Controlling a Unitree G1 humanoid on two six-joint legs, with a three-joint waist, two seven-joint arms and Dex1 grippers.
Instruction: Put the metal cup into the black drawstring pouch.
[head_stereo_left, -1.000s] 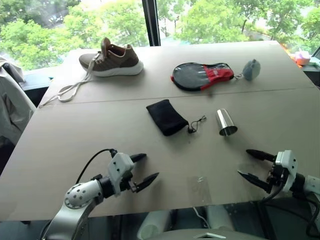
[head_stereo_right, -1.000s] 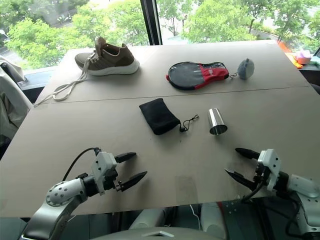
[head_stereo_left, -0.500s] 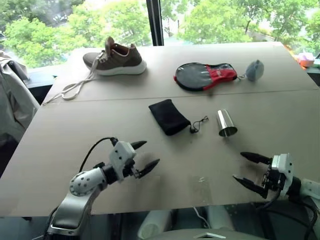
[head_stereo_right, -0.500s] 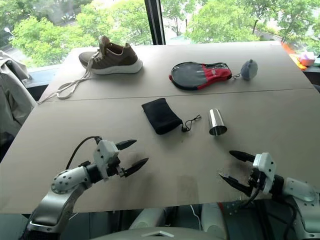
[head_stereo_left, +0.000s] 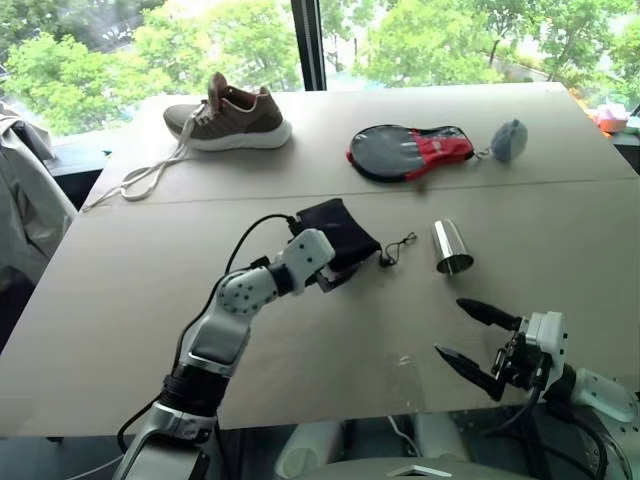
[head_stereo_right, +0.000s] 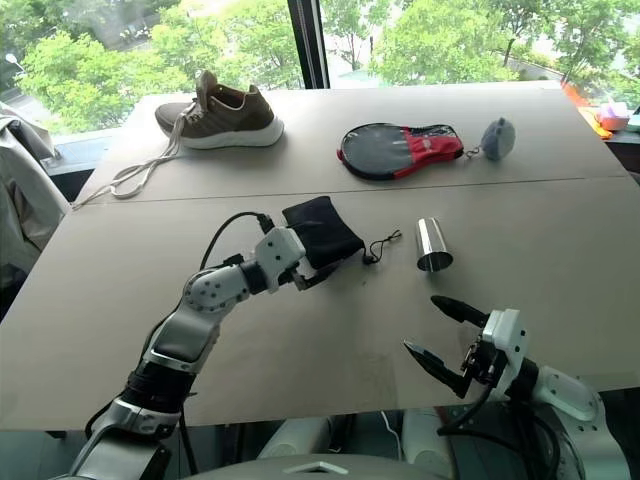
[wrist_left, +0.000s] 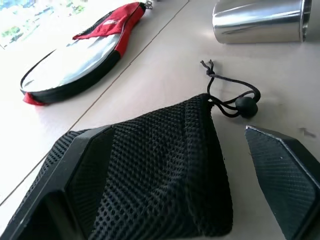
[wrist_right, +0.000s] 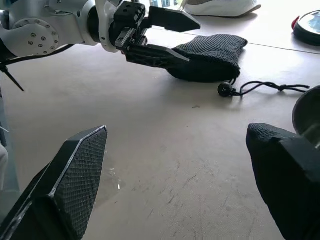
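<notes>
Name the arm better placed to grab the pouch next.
Left. Its tool stands open with the black drawstring pouch between its fingers. The right tool hangs open nearer the metal cup, away from the pouch.

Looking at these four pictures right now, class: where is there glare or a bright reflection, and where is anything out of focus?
Left eye view: the trees behind the window are washed out bright, and the metal cup shines. Left wrist view: the cup mirrors the table as pale streaks, the paddle case glares white, and the near black fingers look soft. Right wrist view: the fingers are blurred, the pouch sharper.
</notes>
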